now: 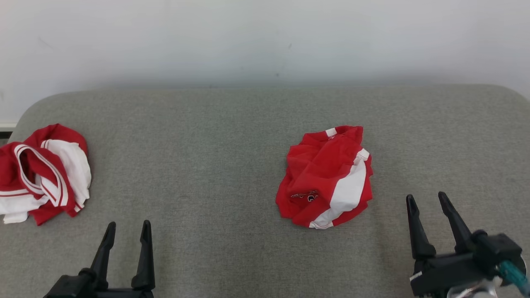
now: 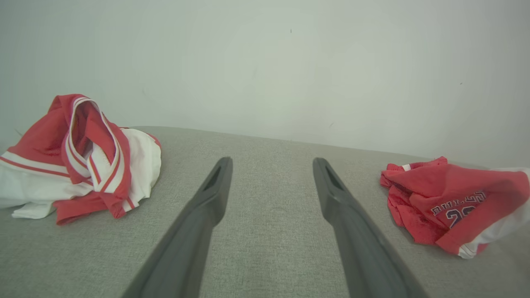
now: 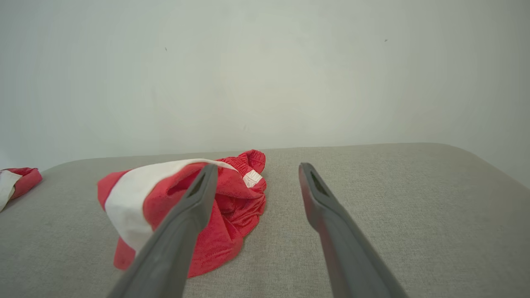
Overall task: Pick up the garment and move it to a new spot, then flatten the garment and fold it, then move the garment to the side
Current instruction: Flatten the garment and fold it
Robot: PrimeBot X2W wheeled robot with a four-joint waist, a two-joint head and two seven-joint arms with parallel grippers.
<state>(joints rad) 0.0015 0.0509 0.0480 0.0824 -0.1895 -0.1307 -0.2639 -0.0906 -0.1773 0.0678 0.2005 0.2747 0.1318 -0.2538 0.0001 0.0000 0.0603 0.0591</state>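
A crumpled red garment (image 1: pixel 325 178) with a white stripe and dark lettering lies right of centre on the grey padded surface (image 1: pixel 207 136). My right gripper (image 1: pixel 426 195) stands open near the front right, a short way to the right of it and not touching. In the right wrist view this garment (image 3: pixel 236 211) lies partly behind the left finger of the open gripper (image 3: pixel 256 166). My left gripper (image 1: pixel 128 223) is open at the front left, nothing between its fingers. The left wrist view has the garment (image 2: pixel 451 203) at its far right, beside the open gripper (image 2: pixel 271 161).
A second red-and-white garment (image 1: pixel 45 174) sits bunched at the left edge of the surface, also seen heaped (image 2: pixel 83 161) and at the margin (image 3: pixel 16 180). A pale wall (image 1: pixel 265 41) runs behind. Bare grey fabric lies between the two garments.
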